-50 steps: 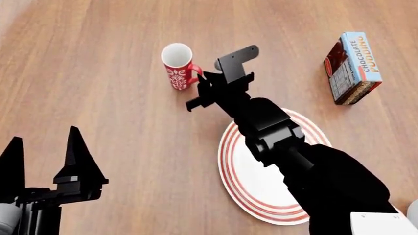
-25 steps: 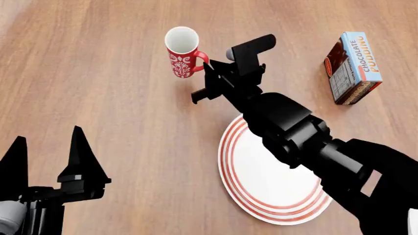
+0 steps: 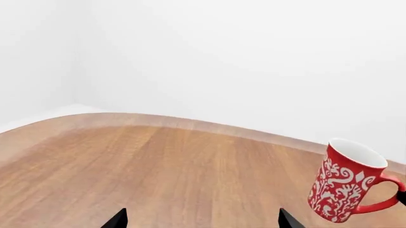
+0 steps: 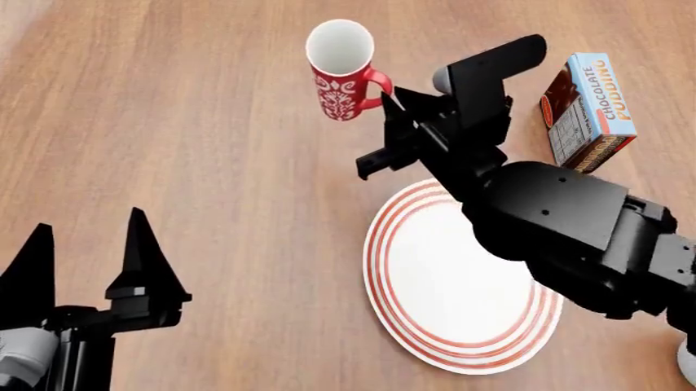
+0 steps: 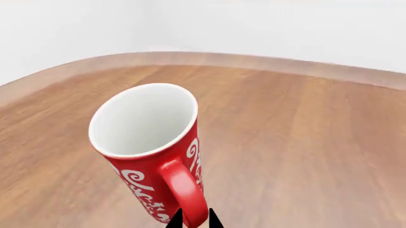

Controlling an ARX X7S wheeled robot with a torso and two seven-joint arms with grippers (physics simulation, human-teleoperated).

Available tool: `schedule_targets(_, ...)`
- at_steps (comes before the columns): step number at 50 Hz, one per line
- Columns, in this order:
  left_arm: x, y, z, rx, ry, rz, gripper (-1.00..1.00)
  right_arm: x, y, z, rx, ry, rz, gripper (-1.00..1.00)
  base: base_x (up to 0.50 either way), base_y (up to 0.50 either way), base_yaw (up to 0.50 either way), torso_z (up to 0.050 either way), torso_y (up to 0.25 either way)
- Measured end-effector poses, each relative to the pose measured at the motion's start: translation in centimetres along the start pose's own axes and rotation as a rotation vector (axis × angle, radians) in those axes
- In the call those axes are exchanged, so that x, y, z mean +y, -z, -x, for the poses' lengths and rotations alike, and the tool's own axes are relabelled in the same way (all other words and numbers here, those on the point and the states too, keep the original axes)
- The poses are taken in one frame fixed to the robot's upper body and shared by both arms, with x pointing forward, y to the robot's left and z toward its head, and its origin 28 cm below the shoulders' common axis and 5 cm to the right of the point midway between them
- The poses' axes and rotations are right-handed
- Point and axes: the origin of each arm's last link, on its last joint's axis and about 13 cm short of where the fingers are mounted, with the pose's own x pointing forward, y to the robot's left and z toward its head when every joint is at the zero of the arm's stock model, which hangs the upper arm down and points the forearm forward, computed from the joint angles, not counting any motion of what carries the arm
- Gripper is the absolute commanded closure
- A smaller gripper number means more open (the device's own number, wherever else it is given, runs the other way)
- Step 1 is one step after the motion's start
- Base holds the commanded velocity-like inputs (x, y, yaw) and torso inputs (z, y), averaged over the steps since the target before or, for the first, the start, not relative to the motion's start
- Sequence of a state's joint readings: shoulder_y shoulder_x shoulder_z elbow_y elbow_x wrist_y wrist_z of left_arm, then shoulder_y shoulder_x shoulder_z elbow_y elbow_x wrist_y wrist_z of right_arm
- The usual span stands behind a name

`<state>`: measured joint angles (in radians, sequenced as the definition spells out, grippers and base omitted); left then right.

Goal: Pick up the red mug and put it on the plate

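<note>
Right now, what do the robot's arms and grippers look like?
Both are matte black. The left gripper has two tall, pointed, triangular fingers on a blocky black base, with a pale grey rounded part at the picture's corner. The right arm is thick and chunky, with rounded black segments, narrowing to an angular right gripper with a flat bracket on top. No cables or markings show.

Simulated room, wooden table (image 4: 163, 122), white walls (image 3: 254, 57)

Red mug (image 4: 341, 72) with white swirl pattern, white inside; white plate (image 4: 454, 275) ringed red; brown-and-blue pudding box (image 4: 588, 111); brown woodgrain desk (image 4: 196, 147).
</note>
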<state>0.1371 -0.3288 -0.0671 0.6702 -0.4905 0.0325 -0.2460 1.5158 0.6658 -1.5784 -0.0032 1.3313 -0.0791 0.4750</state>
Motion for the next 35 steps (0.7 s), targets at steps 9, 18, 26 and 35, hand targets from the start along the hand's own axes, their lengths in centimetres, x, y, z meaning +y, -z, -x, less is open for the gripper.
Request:
schedule_targets(9, 0.0, 0.1, -0.1, 0.0, 0.001, -0.002, -1.0, -0.2, -1.1, 3.7, -0.006, 0.044, 0.021, 1.0, 0.0, 0.0, 0.0, 0.0, 0.0)
schedule_targets(18, 0.0, 0.1, -0.2, 0.0, 0.001, -0.003, -1.0, 0.3, -2.1, 7.6, -0.014, 0.08, 0.044, 1.0, 0.0, 0.0, 0.0, 0.0, 0.002)
schedule_targets(26, -0.1, 0.2, -0.2, 0.001, 0.002, -0.004, -1.0, 0.9, -2.2, 11.6, -0.015, 0.123, 0.068, 1.0, 0.0, 0.0, 0.0, 0.0, 0.0)
schedule_targets(35, -0.1, 0.4, -0.2, 0.006, 0.004, -0.009, -1.0, 1.6, -1.2, 16.3, 0.0, 0.187, 0.08, 1.0, 0.0, 0.0, 0.0, 0.0, 0.0)
